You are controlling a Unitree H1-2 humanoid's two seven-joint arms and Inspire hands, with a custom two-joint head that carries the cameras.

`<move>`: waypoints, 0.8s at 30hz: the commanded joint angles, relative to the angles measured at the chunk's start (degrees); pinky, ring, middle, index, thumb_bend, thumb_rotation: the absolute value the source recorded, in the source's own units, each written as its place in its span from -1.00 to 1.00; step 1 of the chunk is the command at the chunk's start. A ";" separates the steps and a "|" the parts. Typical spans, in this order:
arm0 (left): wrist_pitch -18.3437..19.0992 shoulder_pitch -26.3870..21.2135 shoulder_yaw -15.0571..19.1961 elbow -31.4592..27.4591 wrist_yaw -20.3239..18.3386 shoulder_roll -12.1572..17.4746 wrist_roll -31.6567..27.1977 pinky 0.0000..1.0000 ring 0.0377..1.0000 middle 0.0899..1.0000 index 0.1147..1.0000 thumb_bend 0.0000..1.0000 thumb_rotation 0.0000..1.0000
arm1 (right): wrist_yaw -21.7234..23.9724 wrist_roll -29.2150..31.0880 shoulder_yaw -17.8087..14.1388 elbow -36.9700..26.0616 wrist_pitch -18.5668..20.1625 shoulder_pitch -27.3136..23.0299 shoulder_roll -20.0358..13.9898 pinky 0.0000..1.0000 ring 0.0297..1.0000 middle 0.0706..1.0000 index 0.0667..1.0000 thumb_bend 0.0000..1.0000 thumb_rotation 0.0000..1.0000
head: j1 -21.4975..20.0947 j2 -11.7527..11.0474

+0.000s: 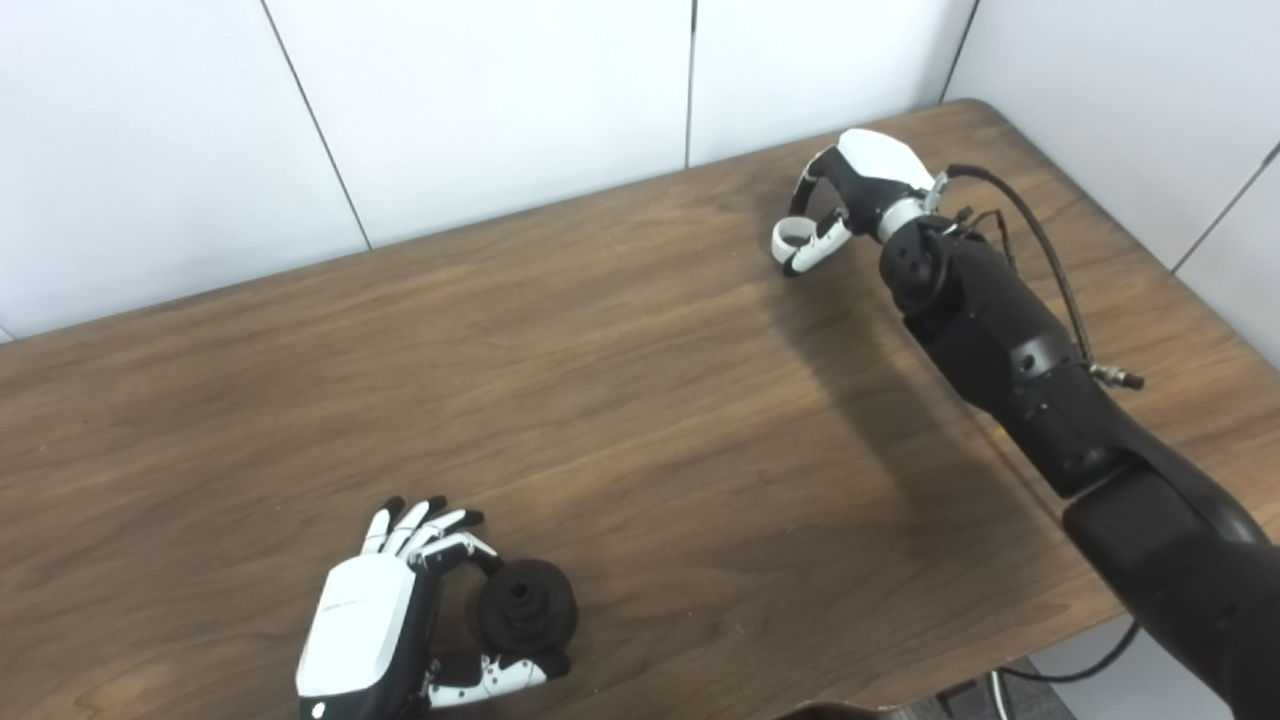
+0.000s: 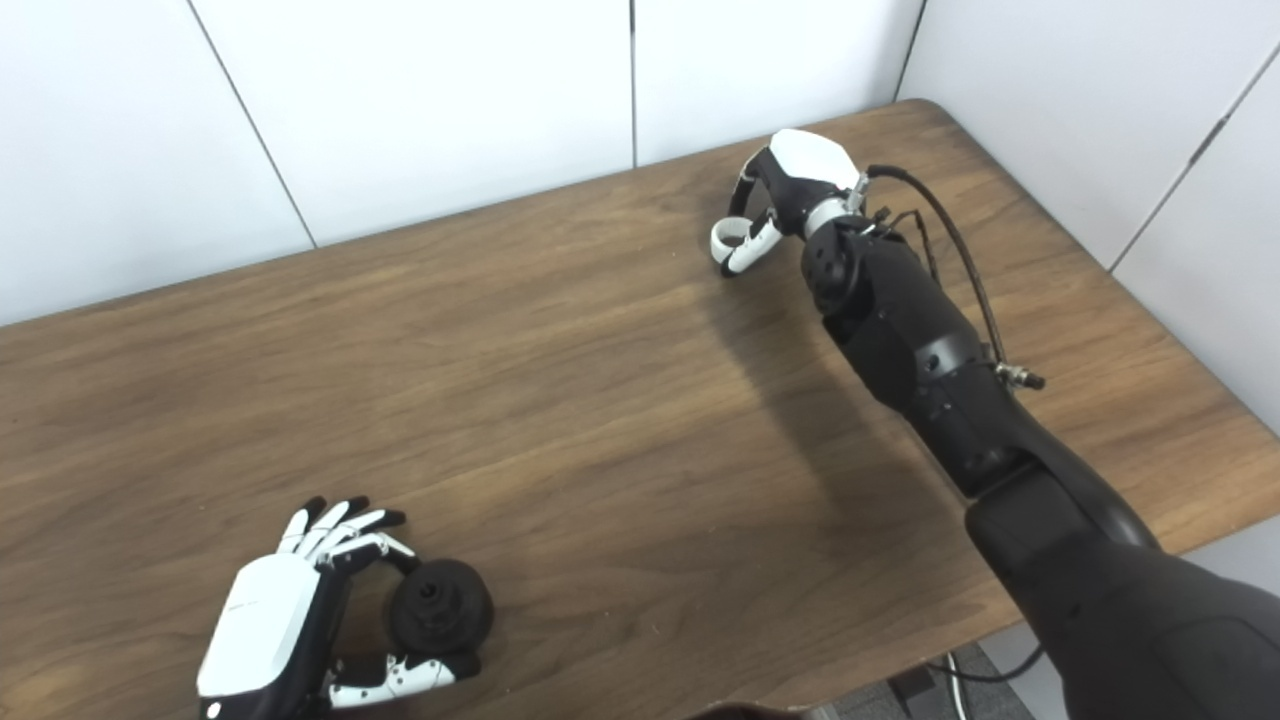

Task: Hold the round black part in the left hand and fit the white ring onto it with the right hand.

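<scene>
Near the front table edge, left robot hand [image 1: 385, 625] gripping round black part [image 1: 526, 606], hub upward, right robot hand [image 1: 845, 195] pinching white ring [image 1: 793, 233]

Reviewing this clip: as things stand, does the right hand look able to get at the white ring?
Probably yes. The right hand is already at the white ring on the far side of the table, fingers curled down around it; nothing else lies near. Whether it actually grips the ring, I cannot tell.
</scene>
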 commanded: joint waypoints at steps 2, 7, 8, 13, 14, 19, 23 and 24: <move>0.76 1.20 -0.71 -0.45 -1.84 0.22 1.91 1.00 0.83 0.59 -0.16 0.04 -0.88 | 0.28 0.65 -0.20 -6.32 -2.93 -1.18 -1.64 1.00 0.95 0.72 -0.10 0.04 -0.74 | 0.90 0.21; 1.35 1.23 -1.17 -0.91 -2.32 -0.46 2.41 1.00 0.84 0.59 -0.16 0.04 -0.88 | 4.58 0.15 1.64 -15.81 -2.91 0.47 -1.42 1.00 0.93 0.68 -0.10 0.04 -0.74 | 3.16 0.60; 1.35 1.21 -1.33 -0.90 -2.18 -0.57 2.55 1.00 0.83 0.59 -0.16 0.04 -0.88 | 5.48 0.12 1.95 -17.53 -2.86 0.78 -1.42 1.00 0.93 0.68 -0.10 0.04 -0.74 | 3.93 0.70; 1.59 1.18 -2.26 -0.74 -1.72 -1.32 3.70 1.00 0.82 0.58 -0.16 0.04 -0.88 | 10.66 -1.60 4.14 -26.25 -1.89 2.25 -1.11 1.00 0.92 0.65 -0.10 0.05 -0.74 | 6.70 1.18; 1.64 1.18 -2.42 -0.73 -1.70 -1.55 3.86 1.00 0.82 0.58 -0.16 0.04 -0.88 | 12.22 -1.92 4.66 -28.23 -1.30 2.53 -1.07 1.00 0.92 0.65 -0.10 0.05 -0.74 | 7.84 1.36; 2.25 1.09 -3.29 -0.61 -1.91 -2.91 5.00 1.00 0.82 0.57 -0.16 0.04 -0.88 | 20.79 -2.88 6.72 -38.87 1.88 4.25 -0.45 1.00 0.92 0.66 -0.11 0.05 -0.73 | 12.22 2.54; 2.30 0.79 -4.08 -0.07 -1.37 -3.97 5.58 1.00 0.82 0.57 -0.16 0.04 -0.88 | 26.72 -3.31 7.65 -46.06 3.01 5.61 0.65 1.00 0.91 0.64 -0.11 0.05 -0.73 | 14.43 3.28; 2.20 0.72 -4.27 0.12 -1.06 -4.23 5.57 1.00 0.81 0.56 -0.16 0.04 -0.88 | 27.82 -3.29 7.72 -47.48 3.05 6.03 1.00 1.00 0.91 0.64 -0.11 0.05 -0.74 | 14.89 3.51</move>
